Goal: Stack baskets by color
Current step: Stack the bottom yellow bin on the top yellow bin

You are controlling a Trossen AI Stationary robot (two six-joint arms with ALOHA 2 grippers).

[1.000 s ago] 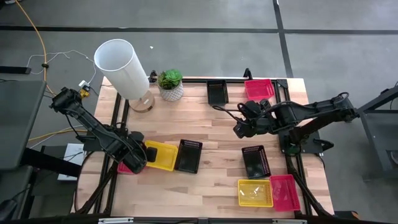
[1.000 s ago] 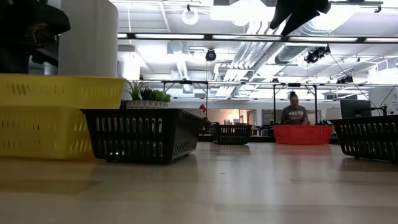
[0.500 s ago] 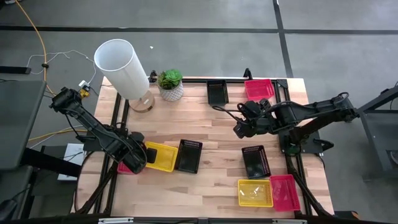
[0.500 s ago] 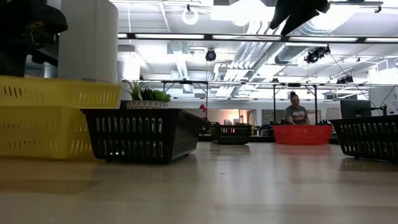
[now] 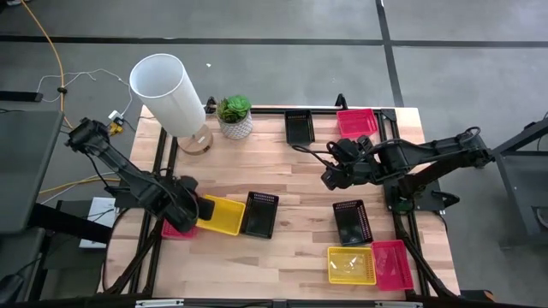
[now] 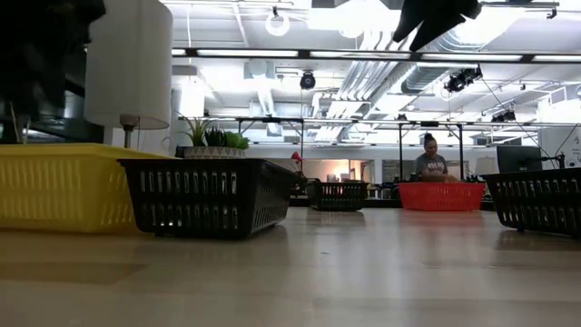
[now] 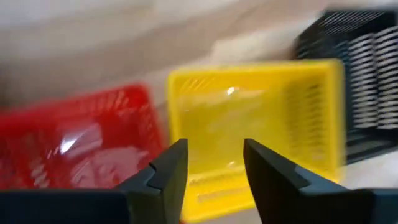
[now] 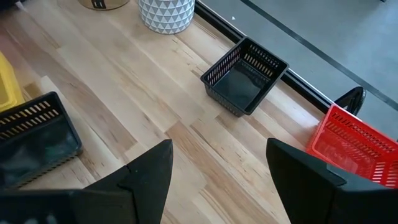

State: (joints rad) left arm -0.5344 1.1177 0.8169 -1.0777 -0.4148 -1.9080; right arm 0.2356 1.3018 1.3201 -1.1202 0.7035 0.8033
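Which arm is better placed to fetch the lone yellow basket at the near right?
Probably right. The right gripper hangs open on that side, nearer the yellow basket. The left gripper, jaws apart, is across the table over the yellow stack.

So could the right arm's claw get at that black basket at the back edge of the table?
Probably yes. The right claw hangs open above bare wood, and the black basket sits alone by the back edge with nothing between them; the red basket stands apart beside it.
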